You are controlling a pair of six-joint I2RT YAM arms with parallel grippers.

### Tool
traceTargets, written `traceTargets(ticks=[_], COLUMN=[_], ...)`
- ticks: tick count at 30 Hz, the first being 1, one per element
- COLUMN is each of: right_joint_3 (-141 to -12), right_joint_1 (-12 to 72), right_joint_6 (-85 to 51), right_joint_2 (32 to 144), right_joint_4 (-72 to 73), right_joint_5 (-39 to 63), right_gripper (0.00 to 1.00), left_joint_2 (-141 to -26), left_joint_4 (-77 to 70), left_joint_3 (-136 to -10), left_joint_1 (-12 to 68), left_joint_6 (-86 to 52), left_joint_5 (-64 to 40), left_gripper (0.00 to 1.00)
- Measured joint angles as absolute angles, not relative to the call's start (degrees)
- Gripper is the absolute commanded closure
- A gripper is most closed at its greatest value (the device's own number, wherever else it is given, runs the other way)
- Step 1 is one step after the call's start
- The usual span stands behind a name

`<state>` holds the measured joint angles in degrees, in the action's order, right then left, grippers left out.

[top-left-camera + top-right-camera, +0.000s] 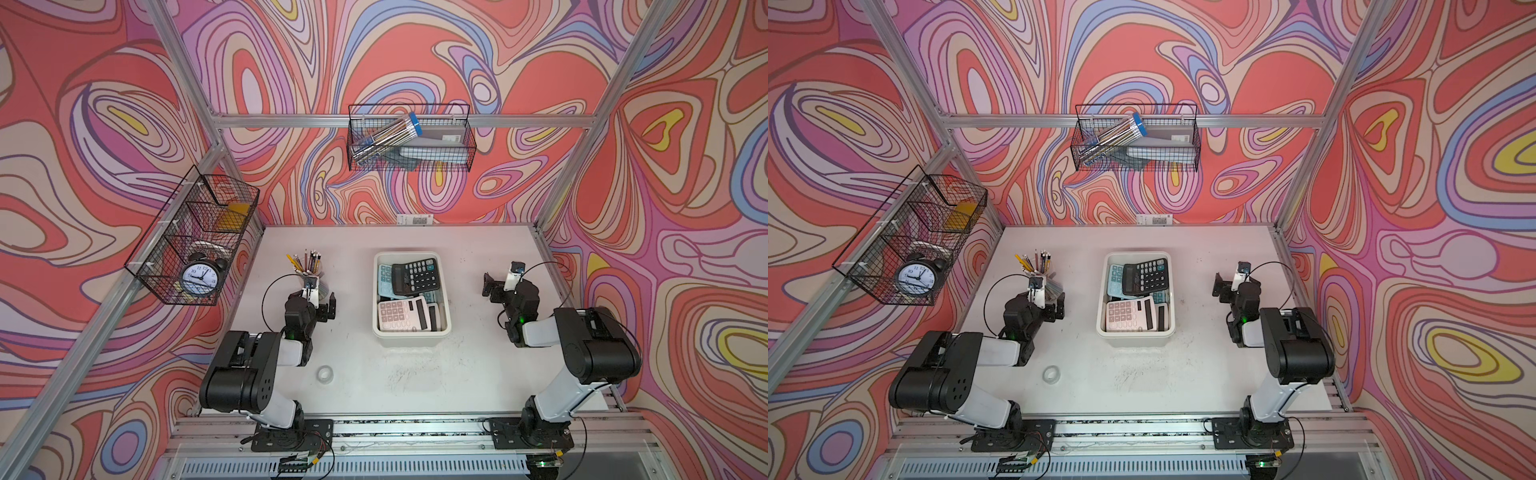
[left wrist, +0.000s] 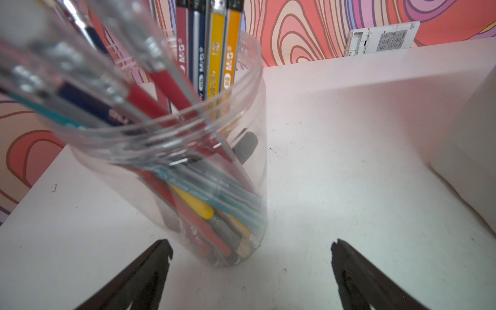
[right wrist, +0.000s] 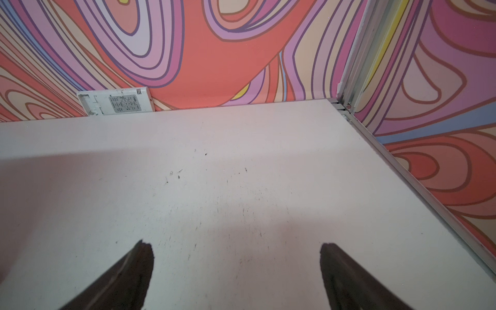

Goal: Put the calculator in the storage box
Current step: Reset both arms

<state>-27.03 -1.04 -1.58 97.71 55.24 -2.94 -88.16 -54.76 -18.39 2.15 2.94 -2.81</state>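
I am holding my left fingers [image 2: 139, 281] and right fingers [image 3: 128, 273] apart and empty either side of the storage box [image 1: 409, 338], where several calculators [image 1: 415, 276] are lying.

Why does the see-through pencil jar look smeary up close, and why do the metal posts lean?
In the left wrist view the clear plastic jar of pencils sits too close, so its rim and nearer pencils blur; in both top views a wide lens splays the silver metal frame posts outward; in the right wrist view a soft shadow dims part of the white tabletop.
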Motion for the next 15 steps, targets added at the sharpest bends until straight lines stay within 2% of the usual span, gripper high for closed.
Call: traceTargets(ticks=[15], right_joint_3=[-27.0], right_joint_1=[-1.0], right_joint_6=[-1.6], right_joint_2=[97.7], right_joint_4=[55.1], right_joint_5=[-2.7], right_gripper=[0.02], left_joint_2=[-88.2], left_joint_4=[-51.8], left_joint_3=[-20.6], left_joint_1=[2.2], left_joint_6=[1.5], left_joint_5=[0.6], left_gripper=[0.01])
